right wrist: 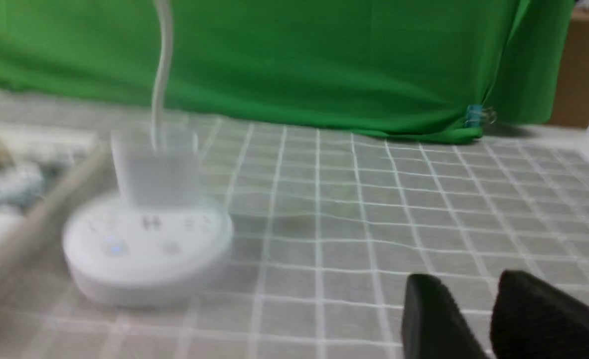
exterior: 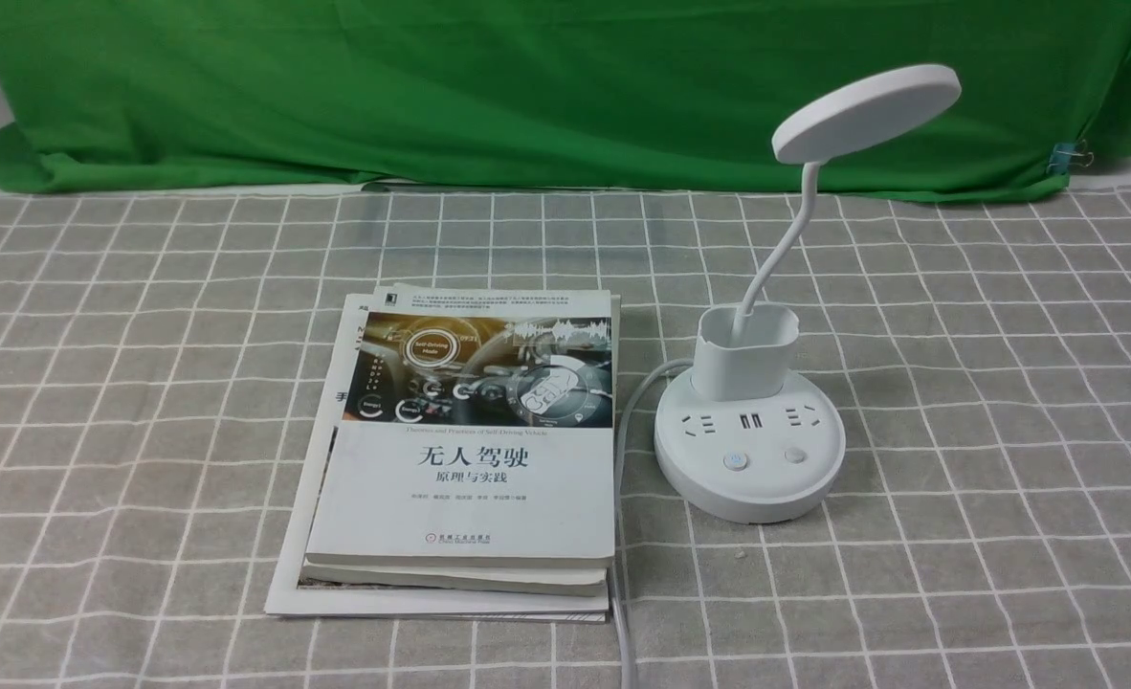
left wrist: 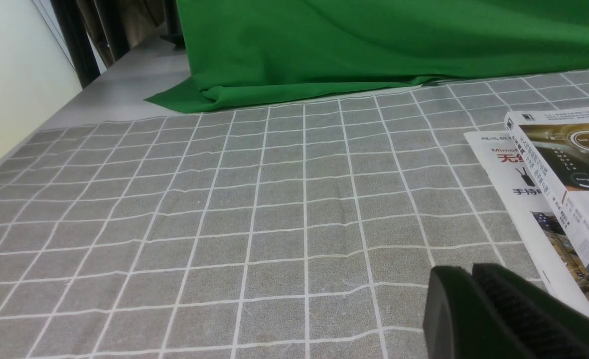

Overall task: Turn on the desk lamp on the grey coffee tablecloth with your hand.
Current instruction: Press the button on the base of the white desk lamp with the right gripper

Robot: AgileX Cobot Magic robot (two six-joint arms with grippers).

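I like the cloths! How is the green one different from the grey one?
The green cloth is plain; the grey tablecloth has a grid of thin white lines. The green cloth hangs at the back in folds; the grey tablecloth lies flat under the books and the desk lamp. Both are fabric.

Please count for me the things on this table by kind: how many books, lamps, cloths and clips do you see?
Books: 3, in one stack, judging by the front edges
Lamp: 1
Cloths: 2, the grey checked cloth and the green cloth
Clip: 1, blue, on the green cloth
Total: 7
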